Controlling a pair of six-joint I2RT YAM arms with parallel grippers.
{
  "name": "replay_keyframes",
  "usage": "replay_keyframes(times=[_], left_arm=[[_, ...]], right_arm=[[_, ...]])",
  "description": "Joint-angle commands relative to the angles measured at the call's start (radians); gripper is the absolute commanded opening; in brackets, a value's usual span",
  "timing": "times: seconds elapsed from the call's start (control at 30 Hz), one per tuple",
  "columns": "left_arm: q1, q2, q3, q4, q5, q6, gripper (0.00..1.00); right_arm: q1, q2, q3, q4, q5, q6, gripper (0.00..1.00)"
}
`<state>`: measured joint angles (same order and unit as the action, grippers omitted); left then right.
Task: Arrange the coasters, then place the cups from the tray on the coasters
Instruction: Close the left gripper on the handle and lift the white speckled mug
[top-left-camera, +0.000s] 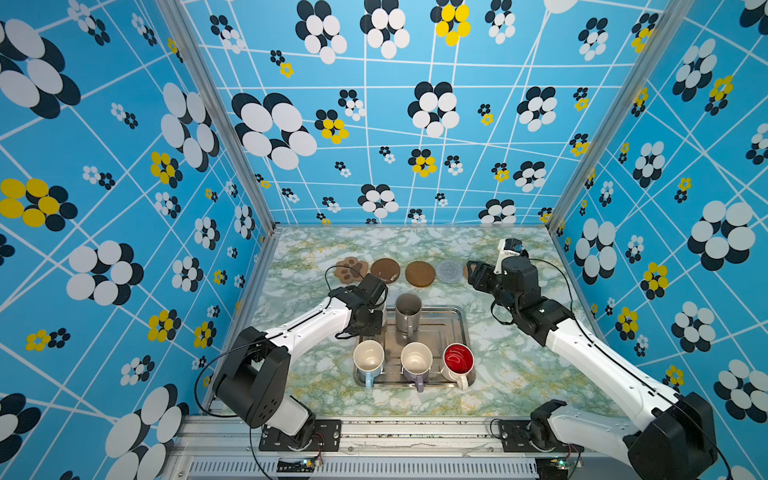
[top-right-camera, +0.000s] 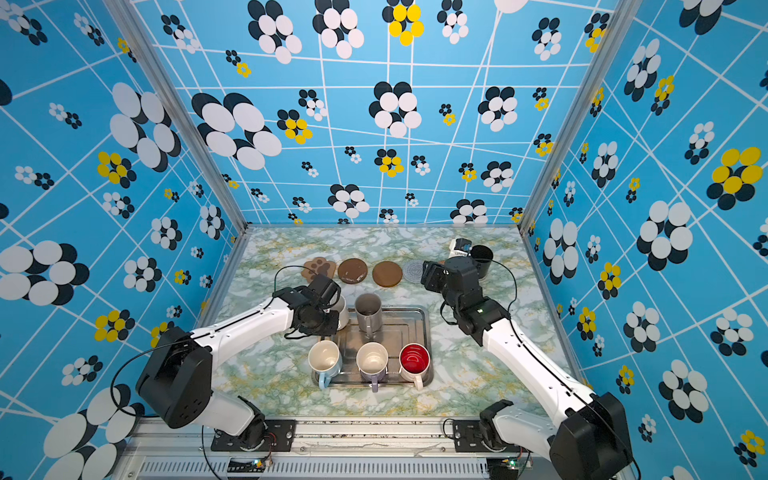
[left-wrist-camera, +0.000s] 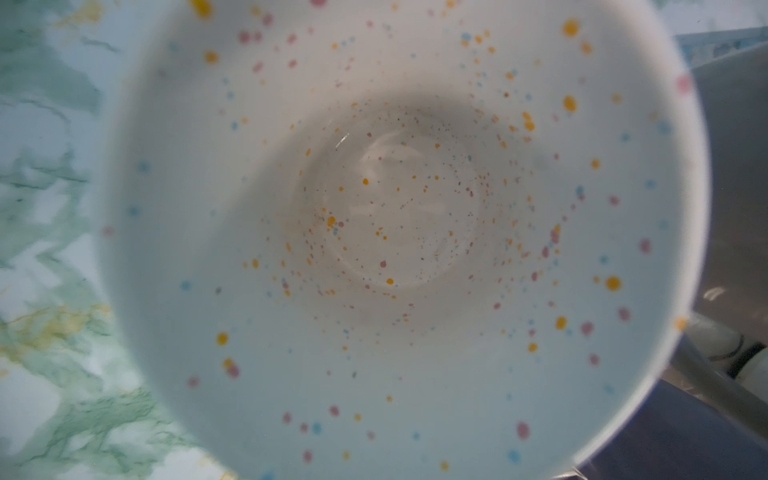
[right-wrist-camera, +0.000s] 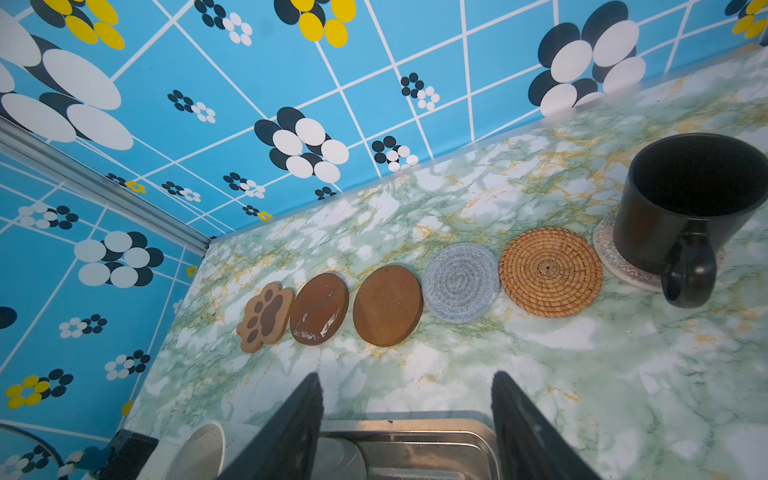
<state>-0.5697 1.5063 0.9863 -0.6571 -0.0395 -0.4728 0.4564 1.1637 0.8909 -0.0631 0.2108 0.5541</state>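
The coasters lie in a row at the back: paw (right-wrist-camera: 266, 316), scuffed brown disc (right-wrist-camera: 319, 309), plain brown disc (right-wrist-camera: 387, 305), grey woven (right-wrist-camera: 460, 282) and rattan (right-wrist-camera: 550, 272). A black cup (right-wrist-camera: 685, 208) stands on a patterned coaster (right-wrist-camera: 615, 262). The tray (top-left-camera: 463, 332) holds a grey cup (top-left-camera: 408, 316), a light blue cup (top-left-camera: 368, 359), a lilac cup (top-left-camera: 416, 361) and a red-inside cup (top-left-camera: 458, 360). My left gripper (top-left-camera: 370, 316) hangs over the speckled cream cup (left-wrist-camera: 395, 208) at the tray's far left corner, its fingers hidden. My right gripper (right-wrist-camera: 405, 415) is open high above the table, beyond the tray's far right corner.
Blue flowered walls close in the marble table (top-left-camera: 519, 374) at the back and both sides. The right arm stretches along the table's right side, and the left arm reaches in from the front left. Bare marble lies between the tray and the coaster row.
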Motion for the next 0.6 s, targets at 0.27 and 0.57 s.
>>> replay_keyframes(times=[0.27, 0.57], left_arm=[[-0.005, -0.131, -0.022, 0.035, -0.126, -0.02, 0.0], [-0.002, -0.125, 0.017, 0.032, -0.145, -0.016, 0.0]], right_arm=[[0.005, 0.01, 0.008, 0.003, -0.002, -0.017, 0.66], [0.005, 0.008, 0.008, 0.0, -0.007, -0.018, 0.66]])
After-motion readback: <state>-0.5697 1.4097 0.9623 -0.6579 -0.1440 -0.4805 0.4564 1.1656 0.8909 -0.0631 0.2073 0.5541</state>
